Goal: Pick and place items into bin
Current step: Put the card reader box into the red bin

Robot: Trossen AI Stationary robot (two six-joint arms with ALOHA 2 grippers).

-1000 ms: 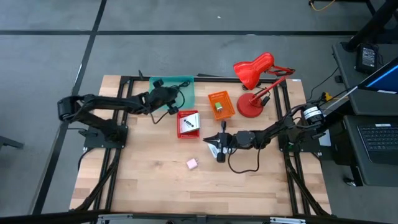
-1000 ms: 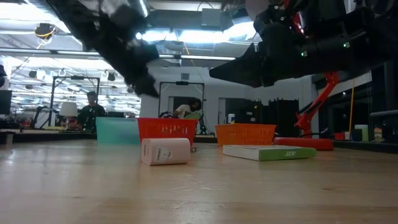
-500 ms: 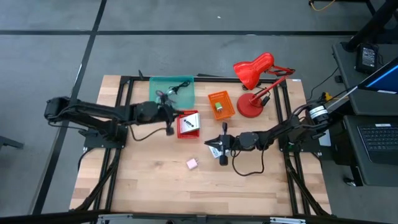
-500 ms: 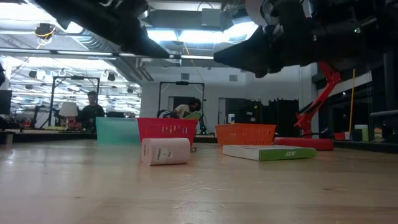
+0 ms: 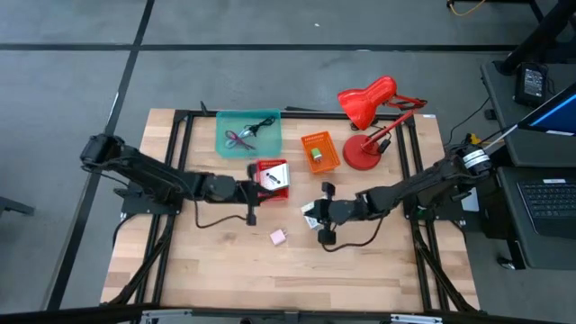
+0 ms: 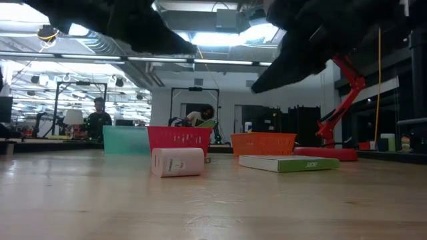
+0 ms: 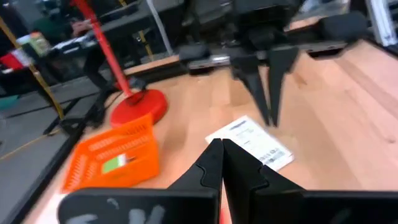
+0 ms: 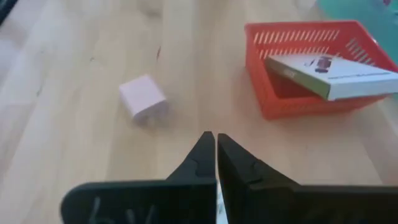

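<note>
Right gripper (image 5: 325, 212): fingers pressed together, over the white packet (image 5: 310, 213). Left gripper (image 5: 251, 192): likewise closed, beside the red basket (image 5: 273, 179). Of the wrist views, only the right one showed the pink cube (image 8: 144, 97) ahead of the right gripper.

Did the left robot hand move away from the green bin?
Yes. The left gripper was over the teal bin a second ago; now it has come back toward the table's near side, just past the red basket.

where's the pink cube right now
In the high view the pink cube lies loose on the table's middle, nearer the front edge, below the red basket and left of the right end effector.
</note>
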